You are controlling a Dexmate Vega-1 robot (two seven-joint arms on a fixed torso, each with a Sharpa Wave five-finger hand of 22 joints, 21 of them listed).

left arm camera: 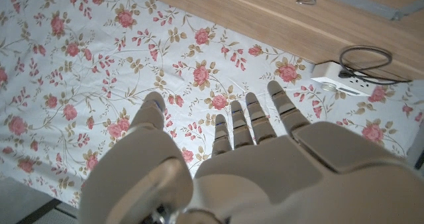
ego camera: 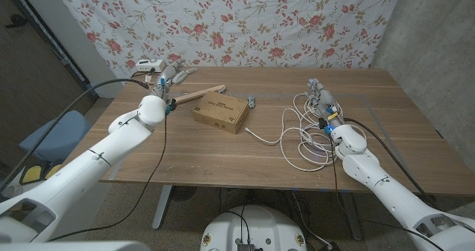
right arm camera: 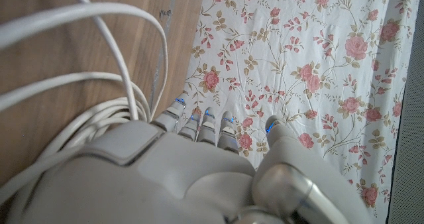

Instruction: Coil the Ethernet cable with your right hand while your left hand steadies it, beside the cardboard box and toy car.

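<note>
Coiling well needs the open left hand [ego camera: 172,76] beside the cable [ego camera: 300,136]; right hand's [ego camera: 320,102] grip unclear.

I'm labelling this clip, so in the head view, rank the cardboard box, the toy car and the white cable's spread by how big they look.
1. Ethernet cable, loose loops
2. Cardboard box
3. Toy car, far smaller

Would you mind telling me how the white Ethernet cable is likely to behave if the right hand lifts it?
The Ethernet cable will probably be floppy: it lies in loose, uneven loops on the table. Its loops overlap, so they may snag or drag along together. The free end trails toward the cardboard box and would likely swing. The right robot hand is at the loops.
</note>
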